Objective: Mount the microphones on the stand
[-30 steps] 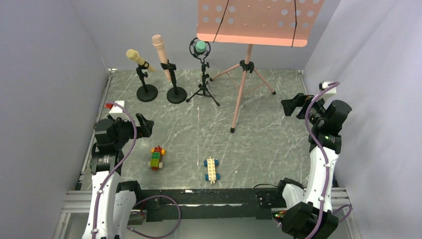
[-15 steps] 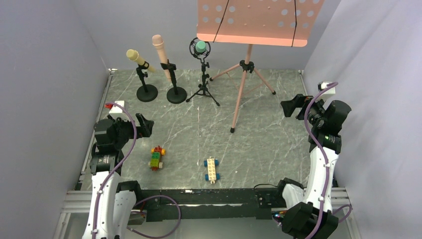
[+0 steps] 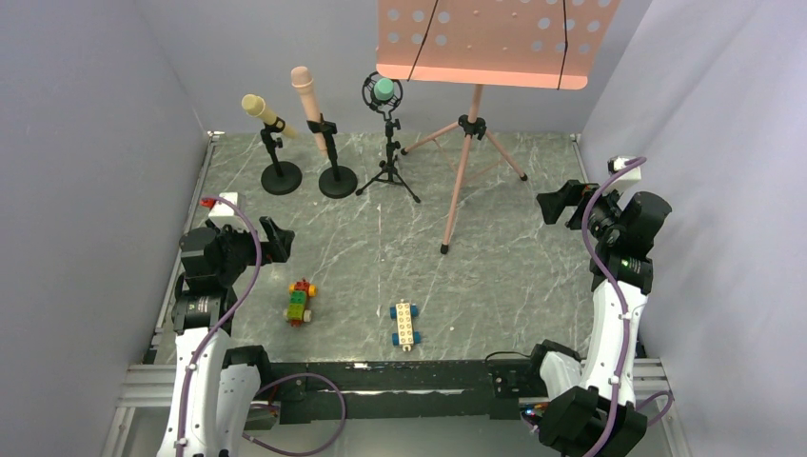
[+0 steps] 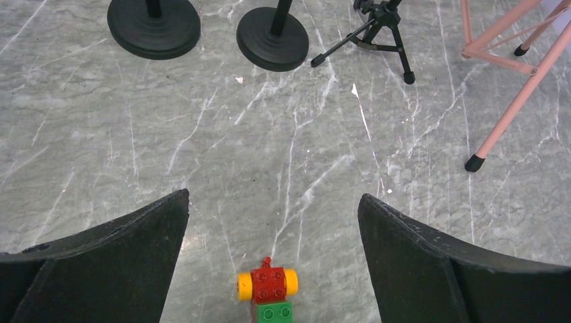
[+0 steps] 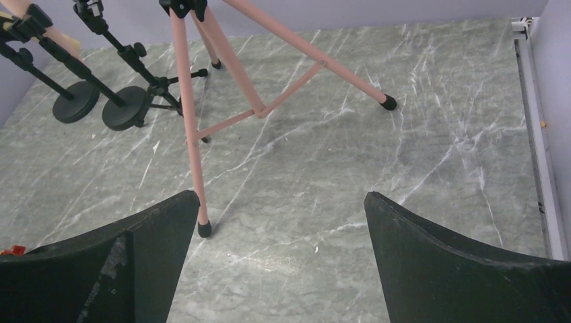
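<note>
Stands [image 3: 337,181] hold microphones [image 3: 305,90] along the table's [image 3: 514,271] far edge.

My fingers [image 4: 101,262] stand wide apart at the lower corners, a brick car [image 4: 268,293] on the table [image 4: 289,148] between them; black stand bases [image 4: 153,27] upper left.

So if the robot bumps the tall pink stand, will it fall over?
Probably quite easily: the pink stand carries a wide tray high on one thin pole, so it looks top-heavy. Its three spread legs should steady it against gentle nudges.
</note>
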Controlling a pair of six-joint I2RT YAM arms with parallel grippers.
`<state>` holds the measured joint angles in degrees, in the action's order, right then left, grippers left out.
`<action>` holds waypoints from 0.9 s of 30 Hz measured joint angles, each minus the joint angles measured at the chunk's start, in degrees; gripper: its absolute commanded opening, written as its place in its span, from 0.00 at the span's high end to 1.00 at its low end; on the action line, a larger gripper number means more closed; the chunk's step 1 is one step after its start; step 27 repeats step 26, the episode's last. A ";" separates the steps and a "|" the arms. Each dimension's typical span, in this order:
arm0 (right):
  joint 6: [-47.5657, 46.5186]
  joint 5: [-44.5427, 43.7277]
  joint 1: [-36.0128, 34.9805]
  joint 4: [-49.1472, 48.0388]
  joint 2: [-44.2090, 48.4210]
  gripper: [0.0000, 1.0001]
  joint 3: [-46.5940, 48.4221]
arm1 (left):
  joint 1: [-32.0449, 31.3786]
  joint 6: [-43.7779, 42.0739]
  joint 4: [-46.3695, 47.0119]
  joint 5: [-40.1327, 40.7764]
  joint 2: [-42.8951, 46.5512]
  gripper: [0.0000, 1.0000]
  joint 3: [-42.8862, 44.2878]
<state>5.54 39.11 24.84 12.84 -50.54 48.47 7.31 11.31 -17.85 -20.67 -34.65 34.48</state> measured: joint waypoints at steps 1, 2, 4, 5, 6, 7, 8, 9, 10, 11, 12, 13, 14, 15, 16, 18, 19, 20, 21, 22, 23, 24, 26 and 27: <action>-0.02 0.00 0.00 0.00 0.02 0.00 0.00 | 0.00 0.00 0.00 0.00 0.00 0.01 0.00; -0.02 0.00 0.00 -0.02 0.02 0.00 0.00 | 0.00 -0.02 0.00 0.00 0.00 0.01 0.00; 0.00 0.00 0.00 0.00 0.02 0.00 0.00 | 0.00 0.00 0.00 0.00 0.00 0.01 0.00; 0.00 0.00 0.00 0.00 0.02 0.00 0.00 | 0.00 0.00 0.00 0.00 0.00 0.01 0.00; 0.00 0.00 0.00 -0.02 0.02 0.00 0.00 | 0.00 -0.02 0.00 0.00 0.00 0.01 0.00; -0.02 0.00 0.00 0.00 0.02 0.00 0.00 | 0.00 -0.02 0.00 -0.02 0.00 0.01 0.00; -0.02 0.00 0.00 -0.02 0.02 0.00 0.00 | 0.00 -0.02 0.00 -0.02 0.02 0.01 0.00; -0.02 -0.02 0.00 -0.02 0.02 0.00 0.00 | 0.00 -0.02 0.00 -0.02 0.02 0.01 0.00; -0.02 0.00 0.00 -0.02 0.02 0.00 0.00 | 0.00 0.00 0.00 -0.02 0.02 0.01 0.00; -0.02 0.00 0.00 0.00 0.02 0.00 0.00 | 0.00 -0.02 0.00 -0.02 0.02 0.01 0.00; -0.02 0.00 0.00 -0.02 0.02 0.00 0.00 | 0.00 -0.02 0.00 -0.02 0.02 0.01 0.00; -0.02 0.00 0.00 0.00 0.02 0.00 0.00 | 0.00 -0.02 0.00 -0.02 0.02 0.01 0.00; -0.02 0.00 0.00 -0.02 0.02 0.00 0.00 | 0.00 -0.02 0.00 -0.02 0.02 0.01 0.00; -0.02 0.00 0.00 -0.02 0.02 0.00 0.00 | 0.00 0.00 0.02 -0.02 0.02 0.01 0.00; -0.02 -0.02 0.00 -0.02 0.02 0.00 0.00 | 0.00 -0.02 0.02 -0.02 0.02 0.01 0.00; -0.02 -0.02 0.00 -0.02 0.02 0.00 0.00 | 0.00 0.00 0.02 -0.02 0.02 0.01 0.00; -0.02 -0.02 0.00 -0.02 0.02 0.00 0.00 | 0.00 -0.02 0.02 -0.02 0.02 0.01 0.00; -0.02 -0.02 0.00 -0.02 0.02 0.00 0.00 | 0.00 -0.02 0.02 -0.02 0.04 0.01 0.00; -0.02 -0.02 0.00 -0.02 0.02 0.00 0.00 | 0.00 -0.02 0.02 -0.04 0.09 0.01 0.00; -0.02 -0.02 0.00 -0.02 0.02 0.00 0.00 | 0.00 -0.02 0.02 -0.04 0.17 0.01 0.00; -0.02 -0.04 0.00 -0.02 0.02 0.00 0.00 | 0.00 -0.02 0.00 -0.02 0.35 0.01 0.00; -0.02 -0.04 0.00 -0.02 0.02 0.00 0.00 | 0.00 -0.02 0.04 -0.04 0.46 0.01 0.00; -0.02 -0.04 0.00 -0.04 0.02 0.00 0.00 | 0.00 -0.02 0.20 -0.04 0.68 0.01 0.00; -0.02 -0.04 0.00 -0.04 0.02 0.00 0.00 | 0.00 -0.02 0.20 -0.04 0.68 0.01 0.00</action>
